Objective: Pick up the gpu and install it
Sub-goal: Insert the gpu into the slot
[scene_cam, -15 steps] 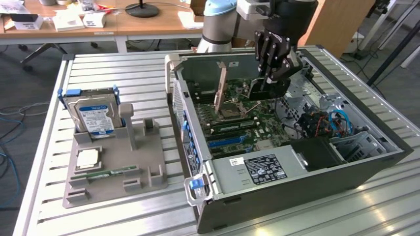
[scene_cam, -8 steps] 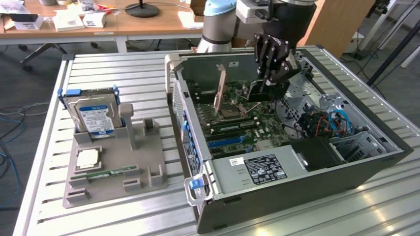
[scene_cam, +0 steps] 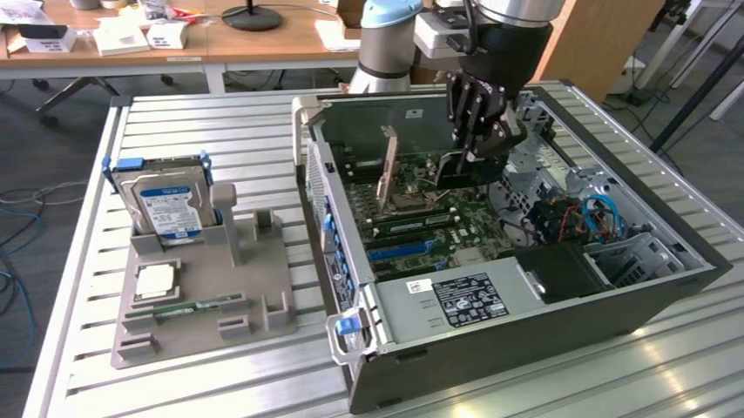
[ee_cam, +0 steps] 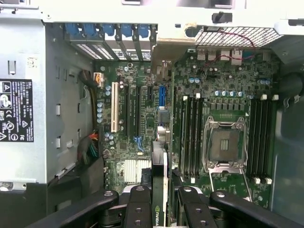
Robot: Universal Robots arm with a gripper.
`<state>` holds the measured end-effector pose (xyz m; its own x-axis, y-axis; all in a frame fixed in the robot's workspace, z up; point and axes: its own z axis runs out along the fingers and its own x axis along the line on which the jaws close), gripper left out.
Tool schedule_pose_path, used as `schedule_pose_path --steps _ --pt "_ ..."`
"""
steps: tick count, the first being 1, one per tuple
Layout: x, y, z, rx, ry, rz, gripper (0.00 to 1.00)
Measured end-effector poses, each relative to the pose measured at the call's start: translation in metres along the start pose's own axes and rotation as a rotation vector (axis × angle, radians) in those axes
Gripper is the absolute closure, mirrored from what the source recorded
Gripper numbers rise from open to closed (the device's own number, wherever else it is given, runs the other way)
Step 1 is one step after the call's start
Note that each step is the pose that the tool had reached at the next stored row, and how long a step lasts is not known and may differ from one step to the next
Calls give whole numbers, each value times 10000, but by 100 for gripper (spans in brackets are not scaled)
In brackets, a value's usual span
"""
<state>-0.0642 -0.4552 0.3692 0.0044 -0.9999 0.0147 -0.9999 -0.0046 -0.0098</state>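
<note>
The gpu [ee_cam: 159,183] appears edge-on in the wrist view, a thin dark card with a logo, running from between my fingers toward the rear slot openings. My gripper [ee_cam: 161,211] is shut on it, with a black finger [ee_cam: 138,209] on each side. The card lines up with the blue expansion slot [ee_cam: 161,95] on the green motherboard [ee_cam: 142,142]; I cannot tell whether it touches the slot. In the exterior view my gripper [scene_cam: 471,170] reaches down into the open computer case [scene_cam: 651,300], and the card's tan bracket [scene_cam: 391,165] stands upright beside it.
An empty CPU socket [ee_cam: 223,145] and memory slots [ee_cam: 190,137] sit close beside the card. The power supply [scene_cam: 465,300] fills the case's near end. Outside, a grey holder [scene_cam: 198,287] carries a hard drive [scene_cam: 169,205], a processor [scene_cam: 157,280] and a memory stick [scene_cam: 186,306].
</note>
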Motion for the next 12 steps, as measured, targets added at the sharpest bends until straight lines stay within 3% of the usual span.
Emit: schedule_pose_path --steps 5,12 --pt "-1 5 81 0 0 0 74" --pt "-2 6 102 2 -5 0 74"
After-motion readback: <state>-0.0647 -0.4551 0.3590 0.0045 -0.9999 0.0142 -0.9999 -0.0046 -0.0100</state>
